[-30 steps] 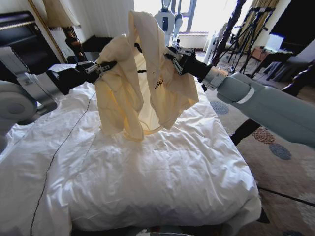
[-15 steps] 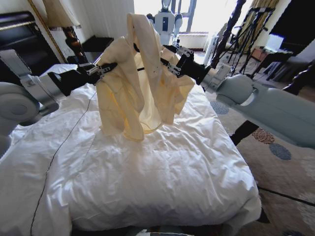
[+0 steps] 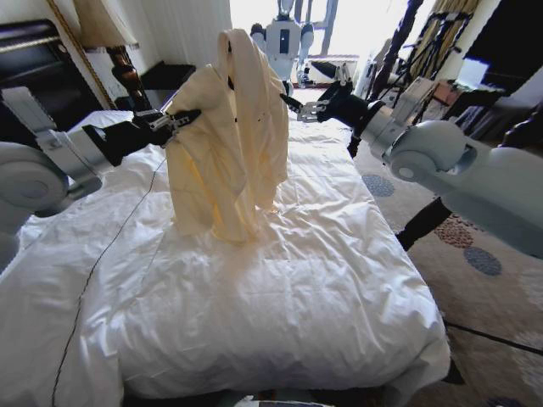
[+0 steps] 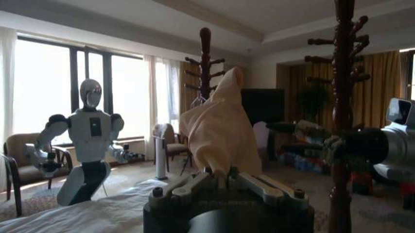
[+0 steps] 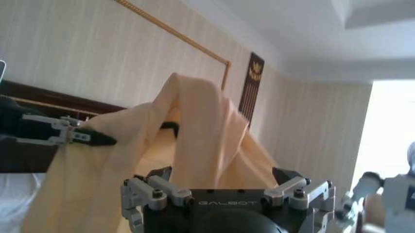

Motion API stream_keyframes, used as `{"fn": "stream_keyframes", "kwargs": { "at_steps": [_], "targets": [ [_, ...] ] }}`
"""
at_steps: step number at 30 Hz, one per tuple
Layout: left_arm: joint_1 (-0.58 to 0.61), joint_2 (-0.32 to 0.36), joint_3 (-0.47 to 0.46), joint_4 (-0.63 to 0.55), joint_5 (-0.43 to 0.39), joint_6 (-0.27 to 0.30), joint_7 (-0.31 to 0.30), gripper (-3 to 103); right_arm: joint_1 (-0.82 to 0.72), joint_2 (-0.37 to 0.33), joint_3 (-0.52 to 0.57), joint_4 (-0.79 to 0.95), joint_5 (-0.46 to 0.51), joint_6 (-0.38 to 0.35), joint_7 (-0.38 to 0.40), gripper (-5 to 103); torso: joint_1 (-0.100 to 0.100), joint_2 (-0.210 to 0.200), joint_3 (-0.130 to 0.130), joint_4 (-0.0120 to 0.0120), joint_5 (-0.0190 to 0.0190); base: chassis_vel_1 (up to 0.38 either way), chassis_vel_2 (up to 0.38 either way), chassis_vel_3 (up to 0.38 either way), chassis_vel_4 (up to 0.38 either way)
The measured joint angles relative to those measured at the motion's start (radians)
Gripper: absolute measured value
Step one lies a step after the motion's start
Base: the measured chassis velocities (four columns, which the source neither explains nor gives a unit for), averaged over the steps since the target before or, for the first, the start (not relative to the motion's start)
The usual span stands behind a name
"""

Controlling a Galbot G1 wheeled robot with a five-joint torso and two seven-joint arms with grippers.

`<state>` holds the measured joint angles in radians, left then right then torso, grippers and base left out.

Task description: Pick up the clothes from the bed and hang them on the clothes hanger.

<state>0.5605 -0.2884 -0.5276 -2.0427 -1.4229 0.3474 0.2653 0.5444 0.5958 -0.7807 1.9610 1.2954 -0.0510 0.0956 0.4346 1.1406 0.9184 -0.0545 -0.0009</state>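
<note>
The pale yellow-cream clothes (image 3: 225, 144) hang in a tall narrow drape above the bed (image 3: 280, 288), their lower hem brushing the white duvet. My left gripper (image 3: 193, 114) is shut on a fold at the garment's left side, and cloth shows pinched between its fingers (image 4: 194, 183). My right gripper (image 3: 299, 106) stands open just right of the garment, apart from it, with nothing between its fingers (image 5: 137, 188). A short dark piece, likely the clothes hanger (image 5: 170, 127), shows at the neck opening; the rest of it is hidden in the cloth (image 5: 194, 145).
Dark twisted wooden posts (image 3: 394, 42) rise right of the bed and close by my right gripper. Another white robot (image 3: 284, 34) stands by the window beyond the bed. A lamp (image 3: 102, 25) and dark headboard are at the left; patterned carpet (image 3: 475, 254) lies right.
My right gripper has let go of the clothes and drawn back to the right. The garment's right side dropped, so it hangs narrower. My left gripper kept its hold.
</note>
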Motion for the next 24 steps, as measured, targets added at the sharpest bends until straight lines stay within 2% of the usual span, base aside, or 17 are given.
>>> {"fn": "stream_keyframes", "kwargs": {
  "at_steps": [1, 4, 5, 7, 12, 13, 14, 16, 17, 20, 21, 24],
  "targets": [
    [0.000, 0.000, 0.000, 0.000, 0.000, 0.000, 0.000, 3, 0.000, 0.000, 0.000, 0.000, 0.000, 0.000, 0.000, 100, 0.000, 0.000, 0.000, 0.0000, 0.0000, 0.000, 0.000, 0.000, 0.000],
    [-0.002, 0.010, -0.006, -0.006, -0.005, 0.000, 0.000, 3, -0.050, 0.061, 0.006, 0.017, 0.035, -0.014, 0.083, 100, 0.000, 0.000, 0.000, 0.0002, 0.0005, 0.000, 0.000, 0.000, 0.000],
    [-0.002, 0.010, -0.006, -0.006, -0.005, 0.000, 0.000, 3, -0.050, 0.061, 0.006, 0.017, 0.035, -0.014, 0.083, 100, 0.000, 0.000, 0.000, 0.0002, 0.0005, 0.000, 0.000, 0.000, 0.000],
    [-0.002, 0.016, -0.012, -0.014, -0.011, 0.000, 0.000, 3, -0.061, 0.105, 0.012, -0.001, 0.035, -0.013, 0.124, 100, 0.000, 0.000, 0.000, 0.0003, 0.0003, 0.000, 0.000, 0.000, 0.000],
    [-0.002, 0.017, -0.020, -0.021, -0.014, 0.000, 0.000, 3, -0.053, 0.172, 0.014, -0.049, 0.019, 0.017, 0.155, 101, 0.000, 0.000, 0.000, 0.0001, 0.0003, 0.000, 0.000, 0.000, 0.000],
    [-0.001, 0.017, -0.020, -0.021, -0.014, 0.000, 0.000, 3, -0.049, 0.190, 0.013, -0.056, 0.013, 0.029, 0.171, 97, 0.000, 0.000, 0.000, 0.0001, 0.0003, 0.000, 0.000, 0.000, 0.000],
    [-0.001, 0.017, -0.020, -0.021, -0.014, 0.000, 0.000, 3, -0.049, 0.190, 0.013, -0.056, 0.013, 0.029, 0.171, 97, 0.000, 0.000, 0.000, 0.0001, 0.0003, 0.000, 0.000, 0.000, 0.000],
    [0.001, 0.015, -0.020, -0.021, -0.014, 0.000, -0.003, 3, -0.042, 0.216, 0.010, -0.065, -0.001, 0.042, 0.187, 87, 0.000, 0.000, 0.000, 0.0004, 0.0000, 0.000, 0.000, 0.000, 0.000],
    [0.001, 0.015, -0.020, -0.021, -0.014, 0.000, -0.003, 3, -0.042, 0.216, 0.010, -0.065, -0.001, 0.042, 0.187, 87, 0.000, 0.000, 0.000, 0.0004, 0.0000, 0.000, 0.000, 0.000, 0.000],
    [0.003, 0.010, -0.020, -0.020, -0.010, 0.001, -0.008, 3, -0.037, 0.222, 0.006, -0.064, -0.016, 0.045, 0.189, 76, 0.000, 0.000, 0.000, 0.0002, 0.0003, 0.000, 0.000, 0.000, 0.000],
    [0.003, 0.010, -0.020, -0.020, -0.010, 0.001, -0.008, 3, -0.037, 0.222, 0.006, -0.064, -0.016, 0.045, 0.189, 76, 0.000, 0.000, 0.000, 0.0002, 0.0003, 0.000, 0.000, 0.000, 0.000],
    [0.006, 0.002, -0.017, -0.020, -0.004, 0.002, -0.009, 3, -0.035, 0.214, 0.005, -0.069, -0.039, 0.051, 0.191, 60, 0.000, 0.000, 0.000, 0.0000, 0.0007, 0.000, 0.000, 0.000, 0.000]
  ]
}}
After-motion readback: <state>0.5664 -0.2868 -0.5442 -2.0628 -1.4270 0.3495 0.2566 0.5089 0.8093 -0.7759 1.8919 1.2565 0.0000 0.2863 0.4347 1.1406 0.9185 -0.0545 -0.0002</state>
